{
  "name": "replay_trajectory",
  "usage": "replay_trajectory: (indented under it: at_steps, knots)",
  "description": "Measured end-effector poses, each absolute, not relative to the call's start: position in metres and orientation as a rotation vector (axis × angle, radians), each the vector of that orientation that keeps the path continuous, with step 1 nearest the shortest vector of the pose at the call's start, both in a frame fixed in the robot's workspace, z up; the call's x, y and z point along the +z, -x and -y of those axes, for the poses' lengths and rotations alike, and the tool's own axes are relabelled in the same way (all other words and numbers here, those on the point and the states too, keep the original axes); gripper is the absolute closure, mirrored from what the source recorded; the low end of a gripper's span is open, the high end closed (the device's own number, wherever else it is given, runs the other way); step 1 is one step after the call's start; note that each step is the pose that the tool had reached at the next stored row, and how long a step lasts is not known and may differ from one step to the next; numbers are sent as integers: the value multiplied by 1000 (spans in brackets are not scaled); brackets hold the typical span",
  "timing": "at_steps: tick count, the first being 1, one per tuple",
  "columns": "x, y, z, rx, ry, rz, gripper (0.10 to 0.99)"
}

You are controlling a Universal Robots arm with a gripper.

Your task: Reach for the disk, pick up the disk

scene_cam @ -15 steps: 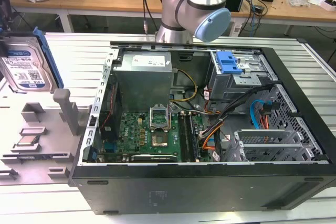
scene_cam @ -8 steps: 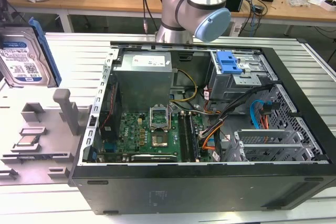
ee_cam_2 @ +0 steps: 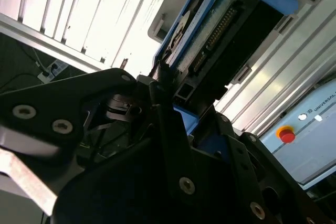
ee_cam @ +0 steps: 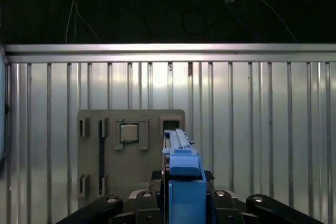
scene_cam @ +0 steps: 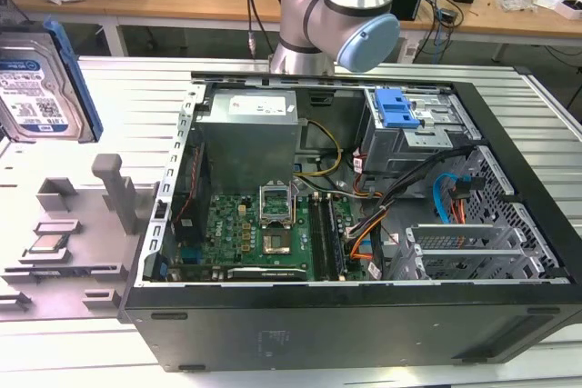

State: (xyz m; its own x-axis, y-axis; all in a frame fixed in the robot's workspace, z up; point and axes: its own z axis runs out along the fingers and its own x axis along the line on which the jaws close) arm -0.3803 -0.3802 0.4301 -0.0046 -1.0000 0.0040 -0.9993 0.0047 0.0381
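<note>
disk clamped edge-on, up off the table

ribbed metal table (scene_cam: 136, 88) lies under everything. at the exterior view's left the disk (scene_cam: 36, 88) hangs upright above the grey fixture (scene_cam: 64, 224), well apart from the open computer case (scene_cam: 364, 315) to the right. in the first wrist view its long axis runs straight out from the gripper (ee_cam: 184, 205), whose jaws press on its flat sides, pinching it.

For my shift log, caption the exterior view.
Blue-framed disk upright at the exterior view's left, beside the open computer case.
</note>
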Motion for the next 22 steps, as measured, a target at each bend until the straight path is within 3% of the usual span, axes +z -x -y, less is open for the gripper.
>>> replay_trajectory:
  at_steps: [1,4,22]
  knots:
    - [448,380,380,-38,-2195,2205,722]
    - [457,380,380,-38,-2195,2205,722]
    - [497,380,380,-38,-2195,2205,722]
